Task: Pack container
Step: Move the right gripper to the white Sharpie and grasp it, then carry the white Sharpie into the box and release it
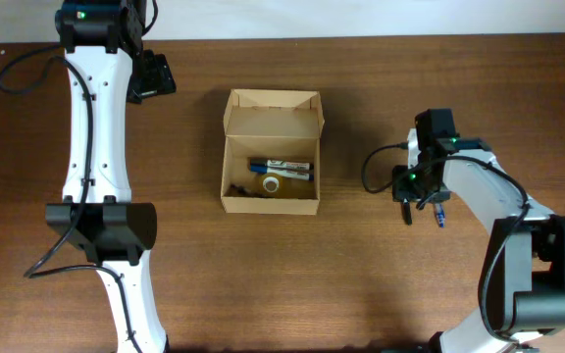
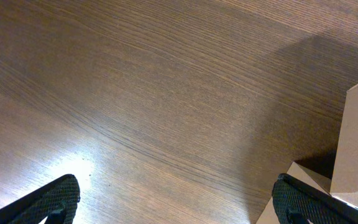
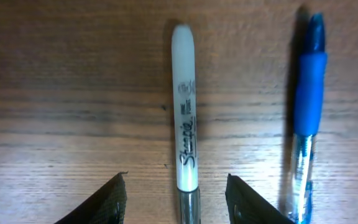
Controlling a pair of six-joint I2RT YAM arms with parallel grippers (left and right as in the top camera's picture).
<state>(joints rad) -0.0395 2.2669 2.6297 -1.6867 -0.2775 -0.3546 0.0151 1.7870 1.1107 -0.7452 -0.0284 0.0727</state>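
The container [image 1: 271, 202] is a tan cardboard box at mid-table, its flap lid [image 1: 273, 112] open at the back. Inside lie a blue marker [image 1: 284, 167], a tape roll [image 1: 272, 183] and some dark items. My right gripper [image 1: 419, 204] is open, low over the table to the box's right. In the right wrist view a white Sharpie marker [image 3: 184, 112] lies between the open fingers [image 3: 176, 199], untouched, with a blue pen [image 3: 306, 106] beside it; the pen also shows in the overhead view [image 1: 440, 217]. My left gripper [image 1: 154, 75] is open and empty at the back left.
The left wrist view shows bare wood between the open fingers [image 2: 179, 199] and a corner of the box [image 2: 355, 137] at the right edge. A black cable [image 1: 376, 167] loops beside the right arm. The table's back edge runs along the top.
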